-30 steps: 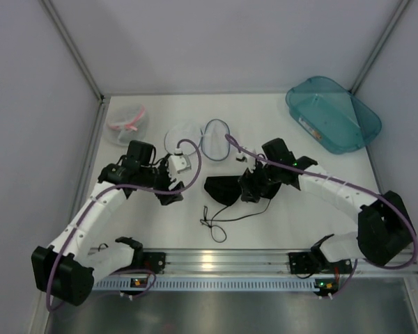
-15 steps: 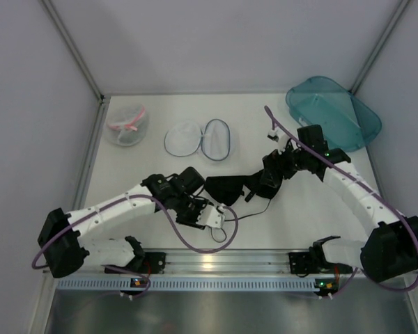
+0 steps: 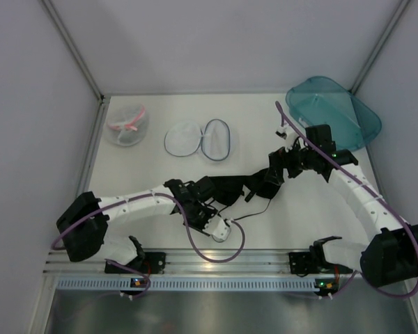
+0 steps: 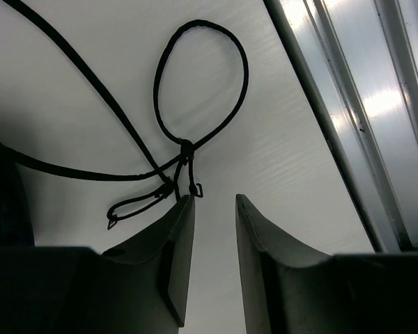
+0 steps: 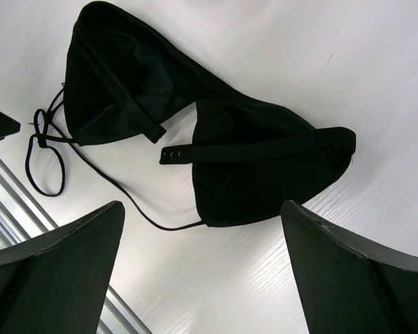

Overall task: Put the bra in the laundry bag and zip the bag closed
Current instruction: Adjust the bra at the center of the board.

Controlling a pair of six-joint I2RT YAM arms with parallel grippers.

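The black bra (image 3: pixel 231 188) lies flat on the white table, both cups showing in the right wrist view (image 5: pixel 261 174). Its thin straps (image 4: pixel 195 83) trail toward the front edge in a loop. My left gripper (image 3: pixel 210 217) is low over those straps. Its jaws (image 4: pixel 214 198) stand a narrow gap apart with only bare table between them, and the strap hook lies just off the left fingertip. My right gripper (image 3: pixel 272 178) hovers wide open (image 5: pixel 202 205) over the bra's right cup. The laundry bag (image 3: pixel 198 139) lies unzipped behind, its two grey-rimmed halves side by side.
A similar round bag with a pink rim (image 3: pixel 127 125) sits at the back left. A teal plastic bin (image 3: pixel 333 113) stands at the back right. The metal rail of the table's front edge (image 4: pixel 376 104) runs close to my left gripper.
My left arm swung from beside the laundry bag down to the straps near the front edge, and its jaws narrowed. My right gripper opened wide and rose a little over the bra.
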